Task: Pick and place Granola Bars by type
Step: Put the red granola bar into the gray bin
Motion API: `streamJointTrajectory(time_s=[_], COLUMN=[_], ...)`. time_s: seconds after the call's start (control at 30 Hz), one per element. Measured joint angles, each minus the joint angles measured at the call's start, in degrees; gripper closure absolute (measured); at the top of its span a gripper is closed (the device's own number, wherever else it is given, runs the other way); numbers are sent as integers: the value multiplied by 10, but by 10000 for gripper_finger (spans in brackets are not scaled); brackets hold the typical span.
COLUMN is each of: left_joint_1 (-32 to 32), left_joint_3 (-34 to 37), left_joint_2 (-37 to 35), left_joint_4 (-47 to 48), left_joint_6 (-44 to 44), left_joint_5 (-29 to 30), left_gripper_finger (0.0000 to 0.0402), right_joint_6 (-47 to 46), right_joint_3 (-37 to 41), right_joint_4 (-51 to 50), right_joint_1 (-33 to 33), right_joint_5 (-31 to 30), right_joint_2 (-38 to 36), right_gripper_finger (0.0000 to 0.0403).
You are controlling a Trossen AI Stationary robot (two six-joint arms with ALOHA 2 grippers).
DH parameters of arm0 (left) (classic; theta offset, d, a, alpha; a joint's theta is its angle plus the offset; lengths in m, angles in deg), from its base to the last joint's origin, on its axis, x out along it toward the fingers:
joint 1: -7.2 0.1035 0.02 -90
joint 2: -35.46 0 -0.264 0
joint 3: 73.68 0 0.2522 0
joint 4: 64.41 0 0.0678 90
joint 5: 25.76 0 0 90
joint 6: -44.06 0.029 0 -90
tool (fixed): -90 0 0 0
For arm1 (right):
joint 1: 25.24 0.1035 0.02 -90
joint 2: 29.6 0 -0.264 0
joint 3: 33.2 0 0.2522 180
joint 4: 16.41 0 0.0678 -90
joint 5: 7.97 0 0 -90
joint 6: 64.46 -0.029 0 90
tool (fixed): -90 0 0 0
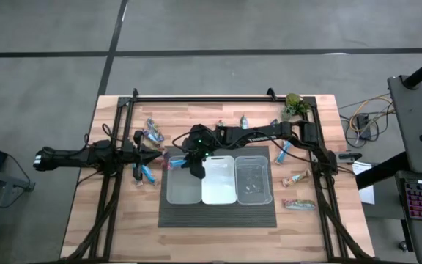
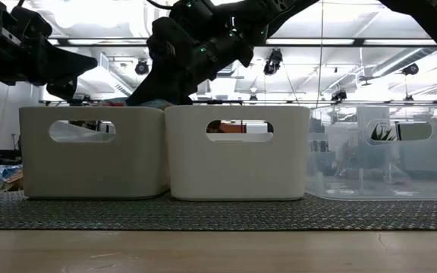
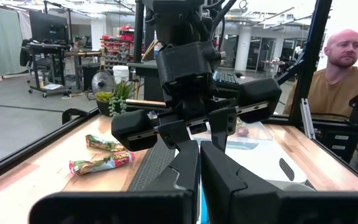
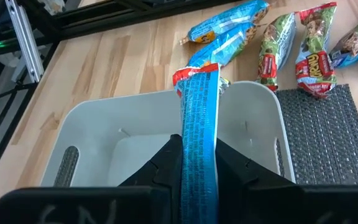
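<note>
My right gripper (image 1: 194,167) reaches in from the table's right and hangs over the left white bin (image 1: 184,183), shut on a blue granola bar (image 4: 199,112). The bar's red crimped end (image 4: 194,74) juts out ahead of the fingers, above the bin's far rim (image 4: 253,87). My left gripper (image 3: 199,180) waits shut and level at the table's left (image 1: 156,155), holding nothing. A second white bin (image 1: 218,180) and a clear bin (image 1: 253,180) stand in a row to the right. Loose bars lie flat on the table left (image 1: 152,133) and right (image 1: 297,178) of the bins. My right gripper pinches the blue bar between its two fingers (image 4: 229,162) at the bar's near part (image 4: 199,155). The fingers slant downward and lie along the bar. The bar stands on edge, lifted clear above the open left bin, its far end sticking out past the fingertips.
The bins sit on a dark ribbed mat (image 1: 218,214). A green plant (image 1: 293,105) stands at the far right corner. Blue (image 4: 229,28) and green-red bars (image 4: 316,46) lie just beyond the left bin. A person (image 3: 340,81) sits past the table's right side.
</note>
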Motion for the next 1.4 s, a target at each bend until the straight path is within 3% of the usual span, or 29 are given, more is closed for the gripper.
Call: streamJointTrajectory(time_s=[1.03, 1.4], left_joint_1=[0, 0], left_joint_3=[0, 0], left_joint_2=[0, 0], left_joint_4=[0, 0], left_joint_6=[0, 0], left_joint_5=[0, 0], left_gripper_finger=[402, 402], right_joint_6=[17, 14], right_joint_3=[0, 3], right_joint_4=[0, 3], right_joint_1=[1, 1], right_joint_5=[0, -1], right_joint_2=[0, 0], right_gripper_finger=[343, 288])
